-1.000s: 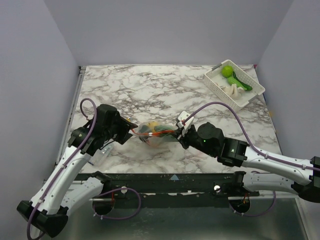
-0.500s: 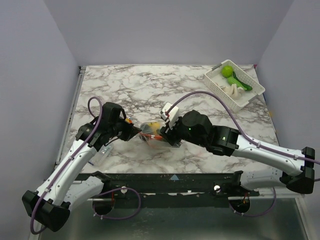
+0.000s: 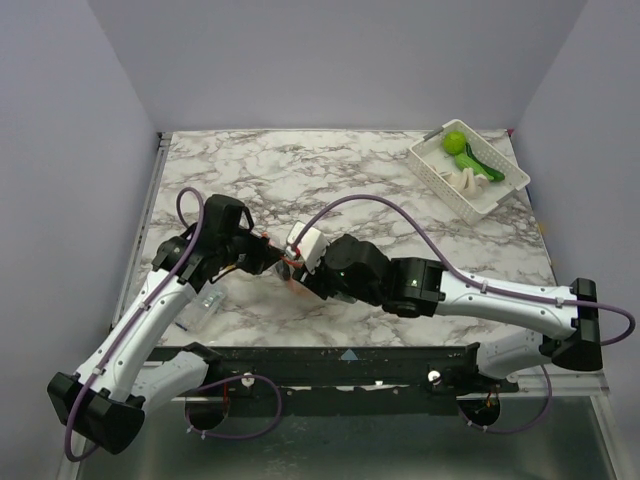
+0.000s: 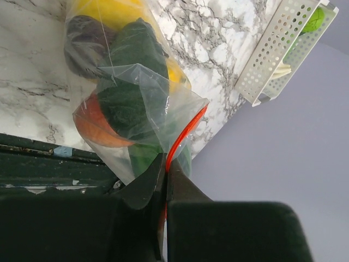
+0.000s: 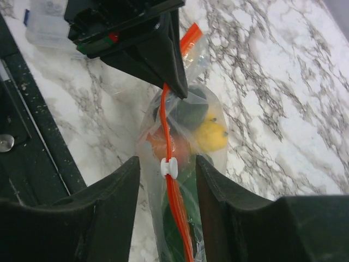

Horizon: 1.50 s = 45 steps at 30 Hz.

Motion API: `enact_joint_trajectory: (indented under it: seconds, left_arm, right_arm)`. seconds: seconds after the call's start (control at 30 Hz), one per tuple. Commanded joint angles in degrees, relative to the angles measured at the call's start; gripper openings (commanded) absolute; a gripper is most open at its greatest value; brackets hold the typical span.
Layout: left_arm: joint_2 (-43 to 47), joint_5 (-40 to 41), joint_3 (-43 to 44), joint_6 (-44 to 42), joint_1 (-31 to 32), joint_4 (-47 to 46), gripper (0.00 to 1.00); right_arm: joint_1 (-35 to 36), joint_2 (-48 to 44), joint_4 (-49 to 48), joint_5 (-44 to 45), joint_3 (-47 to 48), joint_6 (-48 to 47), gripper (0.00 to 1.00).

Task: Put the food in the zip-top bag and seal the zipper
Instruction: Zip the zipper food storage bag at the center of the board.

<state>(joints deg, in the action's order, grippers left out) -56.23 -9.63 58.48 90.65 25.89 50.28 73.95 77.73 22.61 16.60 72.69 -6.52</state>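
The zip-top bag (image 4: pixel 136 93) holds the food: a yellow piece (image 4: pixel 103 10), dark green pieces (image 4: pixel 131 54), an orange piece (image 4: pixel 95 125) and a dark purple piece (image 4: pixel 82 46). My left gripper (image 4: pixel 165 159) is shut on one end of the red-orange zipper (image 4: pixel 185 131). In the right wrist view the zipper (image 5: pixel 165 117) runs between my open right gripper (image 5: pixel 168 164), whose fingers (image 5: pixel 122 191) stand apart on either side of the white slider (image 5: pixel 168 167). In the top view the right arm covers most of the bag (image 3: pixel 291 270), close to the left gripper (image 3: pixel 268 258).
A white slotted basket (image 3: pixel 490 190) stands at the back right with a bright green fruit (image 3: pixel 455 140) and white pieces (image 3: pixel 465 180) in it. A small clear packet (image 3: pixel 205 300) lies by the left arm near the front edge. The table's black front rail (image 5: pixel 32 153) is close.
My right gripper has slid left along the bag's mouth toward the left gripper. The left gripper has closed on the zipper end, shifting only slightly.
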Motion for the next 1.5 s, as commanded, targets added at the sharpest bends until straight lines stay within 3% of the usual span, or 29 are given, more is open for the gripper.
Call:
enact_joint_trajectory:
  seconds: [0.0, 0.23, 0.4, 0.87, 1.47]
  left_arm:
    - [-1.06, -2.76, 2.22, 1.28, -0.31, 1.09, 0.00]
    - [-1.57, -2.93, 2.86, 1.48, -0.40, 1.39, 0.00]
    - [-1.67, -1.65, 3.61, 1.03, -0.49, 2.34, 0.00]
    - [-8.21, 4.40, 9.61, -8.46, -7.53, 4.82, 0.00]
    - [-9.89, 4.64, 12.31, -10.41, -10.51, 4.19, 0.00]
  right_arm:
    - [0.91, 1.93, -0.64, 10.24, 1.66, -0.57, 0.42]
    - [0.93, 3.88, 0.00, 9.34, 2.29, -1.36, 0.33]
    - [0.91, 3.62, -0.60, 11.93, 2.24, -1.76, 0.01]
    - [0.93, -4.45, 3.66, 6.65, -4.87, 1.86, 0.00]
    - [0.93, -16.03, 13.80, 5.21, -11.76, 13.67, 0.00]
